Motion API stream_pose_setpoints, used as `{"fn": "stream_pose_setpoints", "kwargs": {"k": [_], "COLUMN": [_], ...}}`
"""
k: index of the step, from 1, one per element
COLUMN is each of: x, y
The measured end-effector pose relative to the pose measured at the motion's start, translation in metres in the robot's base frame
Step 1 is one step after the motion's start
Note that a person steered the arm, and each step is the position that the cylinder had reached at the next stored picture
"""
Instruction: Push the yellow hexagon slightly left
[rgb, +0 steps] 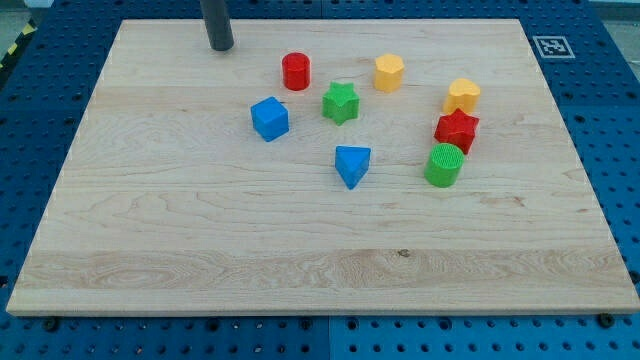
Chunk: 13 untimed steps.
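Yellow hexagon (389, 72) sits near the table's (200, 250) top; I have no claw, only my tip (221, 46), well left. Pushing too far risks hitting the red cylinder (296, 71).

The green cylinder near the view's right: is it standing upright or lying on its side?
Upright. The green cylinder shows its round ribbed face turned upward, with its curved wall below it resting on the wooden board.

My tip (221, 46) down, rod upright, view's top left.
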<state>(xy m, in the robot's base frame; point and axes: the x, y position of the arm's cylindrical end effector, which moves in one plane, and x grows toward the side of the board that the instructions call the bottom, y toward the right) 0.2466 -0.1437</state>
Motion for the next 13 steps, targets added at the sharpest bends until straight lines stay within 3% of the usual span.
{"fn": "stream_pose_setpoints", "kwargs": {"k": [1,4,6,7,9,11,13], "x": [0.000,0.001,0.030,0.010,0.008,0.052,0.055], "y": [0.000,0.144,0.157,0.167,0.277,0.292,0.264]}}
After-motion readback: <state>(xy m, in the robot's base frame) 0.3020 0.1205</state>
